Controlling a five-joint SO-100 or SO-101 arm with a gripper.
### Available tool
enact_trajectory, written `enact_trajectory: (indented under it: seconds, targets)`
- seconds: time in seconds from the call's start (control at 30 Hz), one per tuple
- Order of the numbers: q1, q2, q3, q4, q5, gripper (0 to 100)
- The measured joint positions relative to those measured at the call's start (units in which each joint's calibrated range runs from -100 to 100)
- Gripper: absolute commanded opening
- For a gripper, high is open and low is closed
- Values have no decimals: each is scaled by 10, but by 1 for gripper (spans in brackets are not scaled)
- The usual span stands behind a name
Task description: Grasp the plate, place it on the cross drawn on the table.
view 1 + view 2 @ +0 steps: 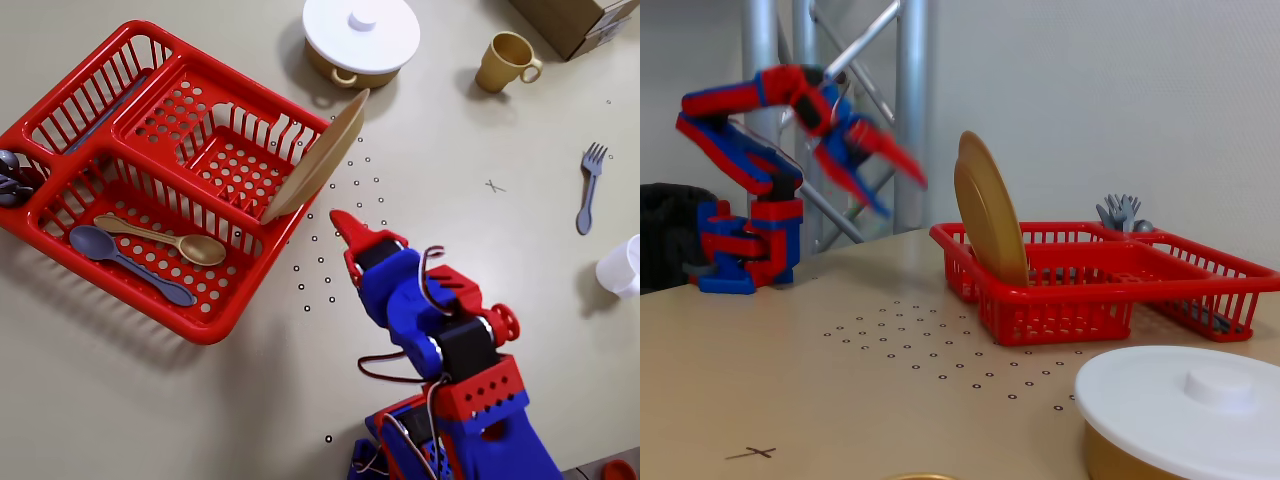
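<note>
A red dish rack filled the overhead view's upper left, holding a tan spoon and a grey-blue spoon. A white-lidded pot, yellow mug and grey fork lay toward the upper right.

Even, soft indoor light fills both views. In the overhead view, short faint shadows fall on the table, and focus is sharp. In the fixed view, the gripper is smeared by motion blur; the near white-lidded pot looks soft.
</note>
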Motion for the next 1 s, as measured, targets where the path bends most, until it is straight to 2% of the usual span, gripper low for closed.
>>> enact_trajectory:
  seconds: [0.13, 0.43, 0.77, 1.0]
  targets:
    - [-18, 17, -95, 28, 30, 28]
    - [-27, 26, -123, 37, 99, 31]
    - [-16, 115, -210, 34, 121, 34]
    - [-3, 154, -212, 10, 139, 35]
